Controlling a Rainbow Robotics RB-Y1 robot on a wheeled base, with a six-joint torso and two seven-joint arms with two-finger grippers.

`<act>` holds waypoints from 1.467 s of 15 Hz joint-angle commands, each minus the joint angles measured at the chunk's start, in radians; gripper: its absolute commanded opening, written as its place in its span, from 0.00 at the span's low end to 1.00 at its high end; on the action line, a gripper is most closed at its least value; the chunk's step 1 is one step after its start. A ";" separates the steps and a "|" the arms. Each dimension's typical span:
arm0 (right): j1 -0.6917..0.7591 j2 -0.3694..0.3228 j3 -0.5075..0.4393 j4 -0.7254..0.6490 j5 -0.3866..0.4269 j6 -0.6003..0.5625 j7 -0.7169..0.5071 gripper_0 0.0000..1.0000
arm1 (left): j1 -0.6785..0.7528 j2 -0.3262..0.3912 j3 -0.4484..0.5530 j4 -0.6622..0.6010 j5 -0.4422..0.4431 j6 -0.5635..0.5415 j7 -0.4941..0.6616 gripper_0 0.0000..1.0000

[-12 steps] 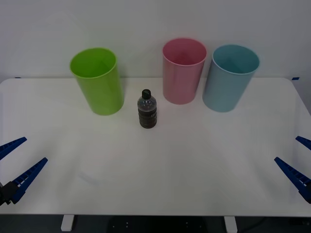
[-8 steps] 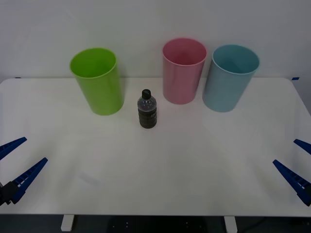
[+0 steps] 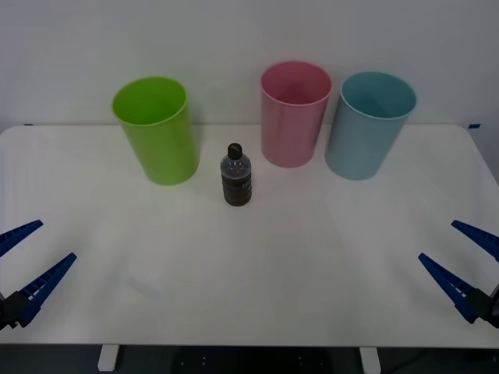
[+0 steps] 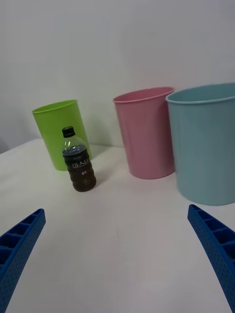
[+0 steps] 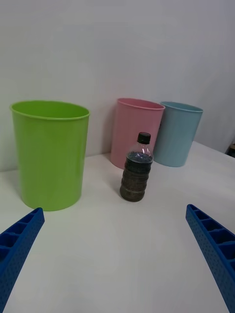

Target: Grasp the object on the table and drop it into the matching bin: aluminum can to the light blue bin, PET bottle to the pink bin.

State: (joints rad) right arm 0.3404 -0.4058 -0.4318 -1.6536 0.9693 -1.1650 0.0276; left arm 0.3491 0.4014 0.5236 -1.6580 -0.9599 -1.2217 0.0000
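Note:
The PET bottle (image 3: 236,178) (image 4: 79,162) (image 5: 136,168), clear with a black cap and dark brownish body, stands upright on the white table (image 3: 257,265), toward the back and a little left of the middle. Behind it and to its right stands the pink bin (image 3: 294,114) (image 4: 145,132) (image 5: 134,132), with the light blue bin (image 3: 368,125) (image 4: 206,142) (image 5: 177,133) further right. My right gripper (image 3: 461,260) (image 4: 117,259) hangs open at the table's front right corner. At the front left corner my left gripper (image 3: 30,255) (image 5: 117,259) is open too. Both are far from the bottle and hold nothing.
A lime green bin (image 3: 157,128) (image 4: 60,133) (image 5: 49,152) stands to the left of the bottle, close to it. A pale wall rises right behind the bins. Bare tabletop stretches between the grippers and the bottle.
My right gripper has moved in from the right edge toward the table's middle, and more of its fingers show. The left gripper, bottle and bins have stayed put.

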 commanded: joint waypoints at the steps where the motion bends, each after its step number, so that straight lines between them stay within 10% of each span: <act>1: -0.011 -0.004 0.054 0.001 0.000 0.056 0.061 1.00 | 0.000 0.000 0.000 0.000 0.000 0.000 0.000 1.00; 13: -0.132 0.009 0.272 0.074 0.060 0.197 0.199 1.00 | 0.000 0.000 0.000 0.000 0.000 0.000 0.000 1.00; 22: -0.328 0.144 0.285 0.253 0.223 0.191 0.221 1.00 | 0.000 0.000 0.000 0.000 0.000 0.000 0.000 1.00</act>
State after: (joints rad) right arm 0.0276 -0.2690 -0.1512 -1.4181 1.1887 -0.9743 0.2451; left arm 0.3490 0.4014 0.5236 -1.6580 -0.9599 -1.2217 0.0000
